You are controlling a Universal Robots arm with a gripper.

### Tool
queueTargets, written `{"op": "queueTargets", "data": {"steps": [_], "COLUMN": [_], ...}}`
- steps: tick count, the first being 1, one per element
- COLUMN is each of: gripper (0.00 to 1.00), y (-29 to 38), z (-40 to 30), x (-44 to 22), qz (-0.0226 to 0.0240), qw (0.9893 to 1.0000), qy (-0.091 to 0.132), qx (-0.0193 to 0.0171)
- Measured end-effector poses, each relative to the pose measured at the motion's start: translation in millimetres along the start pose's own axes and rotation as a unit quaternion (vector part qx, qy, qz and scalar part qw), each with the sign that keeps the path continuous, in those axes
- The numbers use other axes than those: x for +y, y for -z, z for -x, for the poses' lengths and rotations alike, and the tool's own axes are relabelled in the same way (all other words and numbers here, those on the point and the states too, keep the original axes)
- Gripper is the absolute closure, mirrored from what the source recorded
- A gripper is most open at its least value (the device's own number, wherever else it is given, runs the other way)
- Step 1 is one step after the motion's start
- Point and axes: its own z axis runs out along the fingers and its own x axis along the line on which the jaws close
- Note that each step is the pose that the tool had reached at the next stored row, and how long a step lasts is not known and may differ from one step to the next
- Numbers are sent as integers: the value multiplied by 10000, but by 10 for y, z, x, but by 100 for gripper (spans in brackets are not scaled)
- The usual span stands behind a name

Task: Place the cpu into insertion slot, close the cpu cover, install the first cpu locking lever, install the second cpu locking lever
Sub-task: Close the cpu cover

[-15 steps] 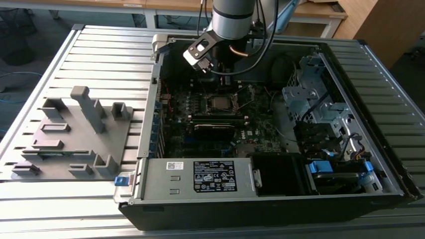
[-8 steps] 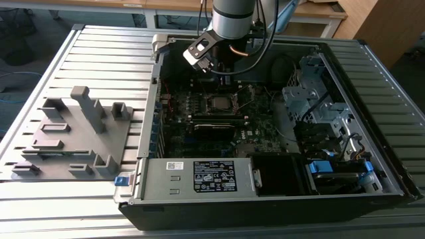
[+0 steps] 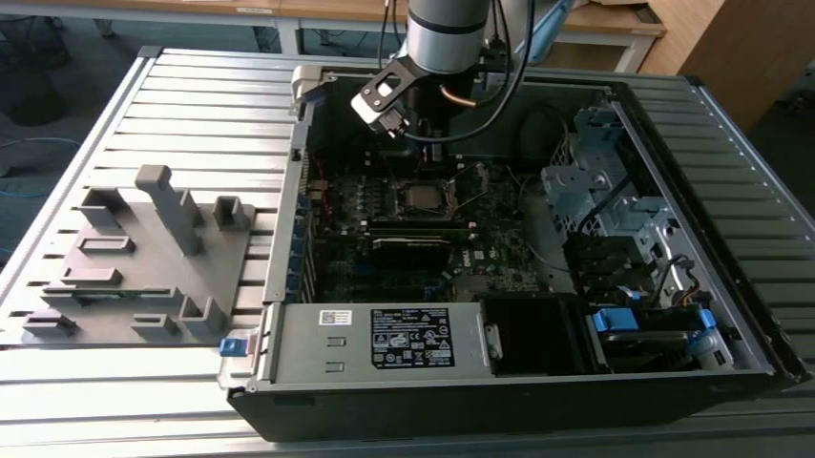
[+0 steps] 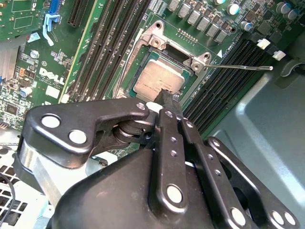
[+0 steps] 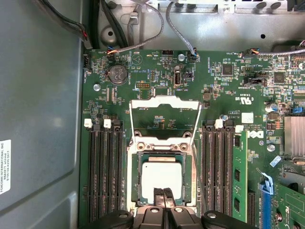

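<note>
Exterior view's left: grey moulded fixture [image 3: 140,258] on slatted desk [image 3: 76,401], apart from open computer case [image 3: 510,415]. Centre: insertion slot [image 3: 425,197] beneath arm [image 3: 446,38]. In both wrist views, cpu [image 5: 162,177] seated flat in slot; jaws together, tips at one edge, probably to press it square. Cpu cover [image 5: 164,101] hinged back, locking lever [image 4: 243,67] standing free, leaving socket accessible.

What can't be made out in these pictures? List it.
First wrist view: the gripper covers the cpu's near edge; contact can't be told.
Exterior view: the slot is too small to tell what sits in it.
Second wrist view: the gripper's body hides the slot's near side.
</note>
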Motion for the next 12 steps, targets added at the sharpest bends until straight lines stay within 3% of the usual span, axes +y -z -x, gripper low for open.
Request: {"op": "queueTargets", "data": {"steps": [12], "gripper": [90], "y": [24], "z": [-1], "x": [1], "qz": [0], "qw": [10000], "qy": [0], "qx": [0]}}
